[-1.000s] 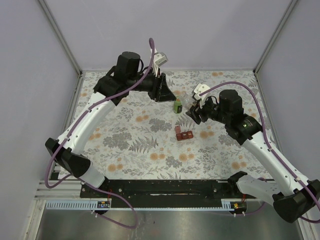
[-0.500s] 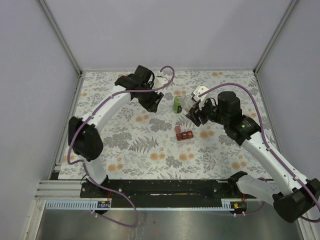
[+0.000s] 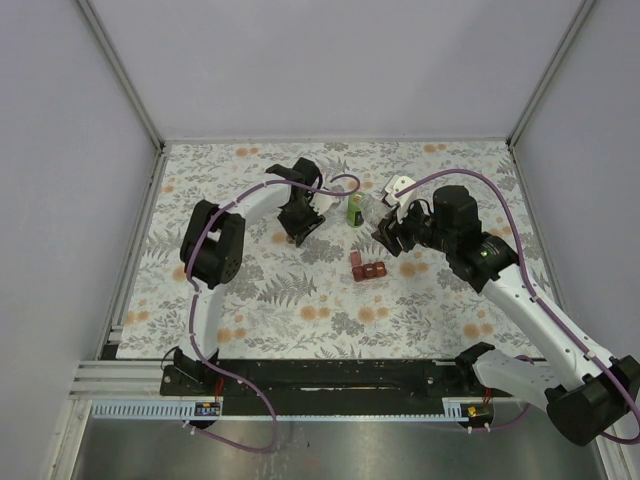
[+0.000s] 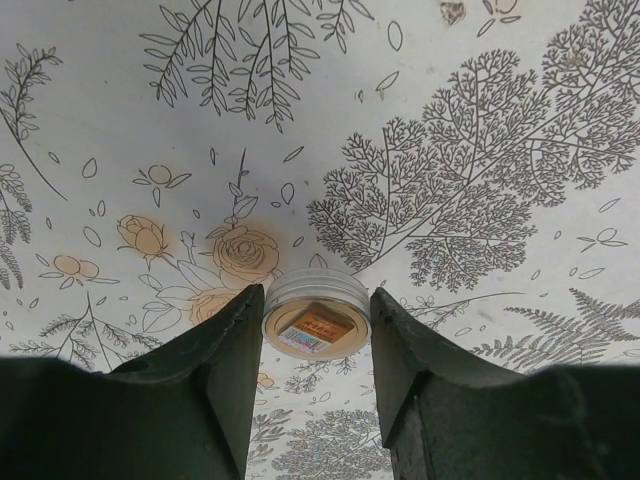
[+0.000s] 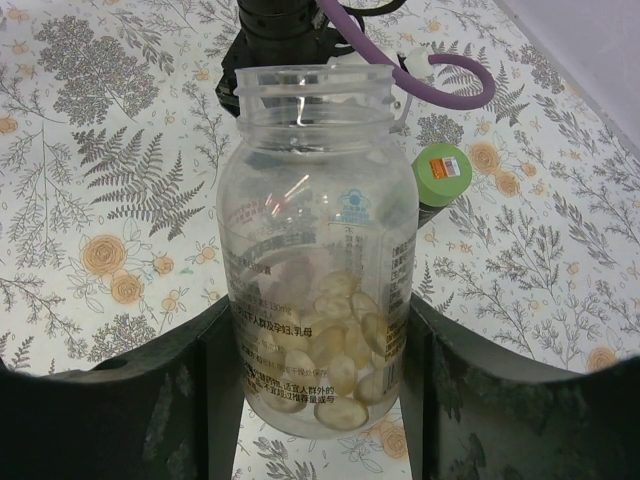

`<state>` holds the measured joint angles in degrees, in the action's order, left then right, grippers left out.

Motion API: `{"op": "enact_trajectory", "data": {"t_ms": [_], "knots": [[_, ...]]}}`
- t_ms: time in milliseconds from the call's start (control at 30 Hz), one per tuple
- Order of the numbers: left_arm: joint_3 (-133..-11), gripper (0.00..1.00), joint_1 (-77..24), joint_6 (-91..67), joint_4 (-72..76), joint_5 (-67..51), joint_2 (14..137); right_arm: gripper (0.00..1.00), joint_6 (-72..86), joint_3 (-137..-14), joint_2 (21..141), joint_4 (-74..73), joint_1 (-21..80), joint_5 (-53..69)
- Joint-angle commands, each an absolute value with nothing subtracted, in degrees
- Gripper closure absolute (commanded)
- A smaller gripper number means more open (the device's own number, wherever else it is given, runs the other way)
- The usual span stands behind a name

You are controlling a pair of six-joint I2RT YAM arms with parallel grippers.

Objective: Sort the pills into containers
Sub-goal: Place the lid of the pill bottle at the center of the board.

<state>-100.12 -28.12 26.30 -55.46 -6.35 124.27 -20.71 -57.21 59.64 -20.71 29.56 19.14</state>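
Flowery cloth [image 3: 250, 290] covers the tabletop. Pale yellow pills [image 5: 335, 350] sit in the bottom of a clear bottle [image 5: 315, 190] with an open top, squeezed between the right fingers [image 5: 190, 400]. A green bottle [image 5: 443, 175] stands near it, and the red pill box [image 3: 367, 268] lies close by. The left fingers [image 4: 215, 370] pinch a small round white cap [image 4: 316, 318] with an orange label.

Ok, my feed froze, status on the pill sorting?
Left claw shut on white cap. Right claw holds open clear bottle, pills inside. Red pill box, green bottle on cloth, nothing blocking.
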Motion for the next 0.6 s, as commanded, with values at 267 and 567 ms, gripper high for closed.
{"op": "enact_trajectory", "data": {"t_ms": [267, 567], "knots": [[-102.0, 0.8, -27.2, 28.2, -52.0, -5.7, 125.2, 1.0, -20.7, -57.5, 58.6, -17.8, 29.4, 20.0], [-101.1, 0.56, -27.2, 28.1, -51.2, -5.5, 125.2, 1.0, -20.7, -57.2, 58.6, -18.1, 29.4, 20.0]]}}
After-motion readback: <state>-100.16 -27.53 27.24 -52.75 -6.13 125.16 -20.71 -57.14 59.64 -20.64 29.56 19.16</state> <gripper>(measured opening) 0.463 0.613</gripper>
